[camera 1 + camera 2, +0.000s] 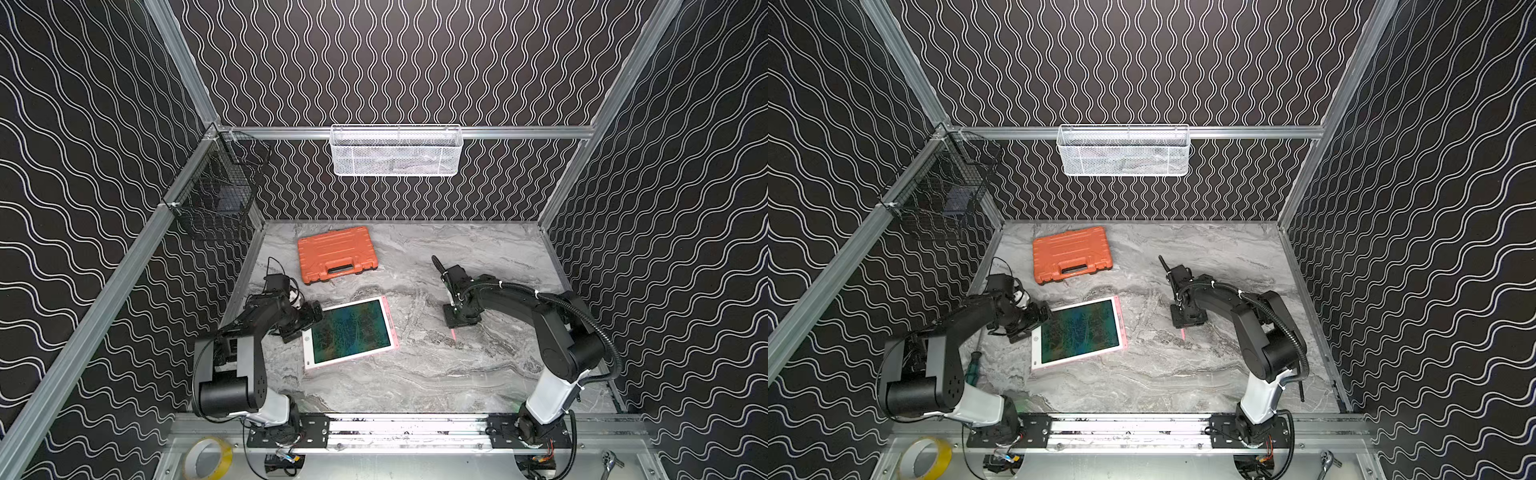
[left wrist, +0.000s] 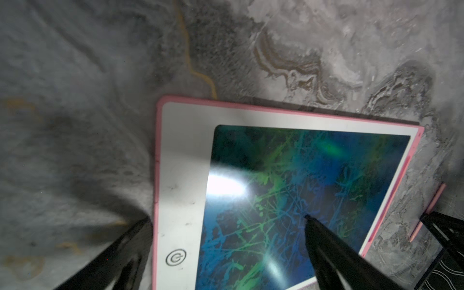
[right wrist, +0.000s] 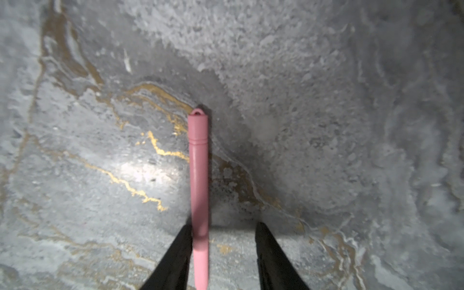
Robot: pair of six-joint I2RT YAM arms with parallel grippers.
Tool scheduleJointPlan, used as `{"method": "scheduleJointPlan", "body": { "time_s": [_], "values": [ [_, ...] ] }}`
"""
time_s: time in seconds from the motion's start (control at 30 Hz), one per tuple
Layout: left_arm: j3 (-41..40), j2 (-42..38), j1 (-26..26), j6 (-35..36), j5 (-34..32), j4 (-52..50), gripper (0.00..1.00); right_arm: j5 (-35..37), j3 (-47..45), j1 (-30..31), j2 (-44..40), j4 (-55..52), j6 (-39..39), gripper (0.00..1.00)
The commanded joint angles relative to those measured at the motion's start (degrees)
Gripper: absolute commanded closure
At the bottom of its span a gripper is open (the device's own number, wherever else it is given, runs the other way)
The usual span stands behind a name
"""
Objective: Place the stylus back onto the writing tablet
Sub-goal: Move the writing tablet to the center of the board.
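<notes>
The pink stylus (image 3: 199, 175) lies flat on the marble table between the fingers of my right gripper (image 3: 224, 224). It rests against one finger, with a clear gap to the other, so the jaws stand open around it. In both top views only its tip (image 1: 453, 333) shows below the right gripper (image 1: 455, 322). The writing tablet (image 1: 349, 332), white and pink with a scribbled dark screen, lies left of it and apart from it. My left gripper (image 2: 227, 219) hovers wide open over the tablet's (image 2: 301, 175) button end, holding nothing.
An orange ribbed case (image 1: 336, 254) lies behind the tablet. A green-handled screwdriver (image 1: 972, 365) lies under the left arm. A white mesh basket (image 1: 395, 151) hangs on the back rail and a black wire basket (image 1: 216, 195) on the left rail.
</notes>
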Motion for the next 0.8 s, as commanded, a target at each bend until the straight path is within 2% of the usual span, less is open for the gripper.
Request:
{"method": "scheduleJointPlan", "body": {
  "time_s": [0.0,0.47,0.77],
  "values": [
    [-1.5,0.7,-1.9,-2.7,1.4,1.8,0.01,-3.6,-0.7,-0.1,1.0,0.7,0.2,0.59],
    [-1.8,2.0,-17.4,-11.6,1.3,9.0,0.01,-4.4,0.6,-0.6,2.1,0.9,-1.3,0.64],
    [-3.1,2.2,-18.5,-12.8,3.5,11.9,0.01,-6.2,0.3,-0.5,3.6,1.9,-1.9,0.71]
  ]
}}
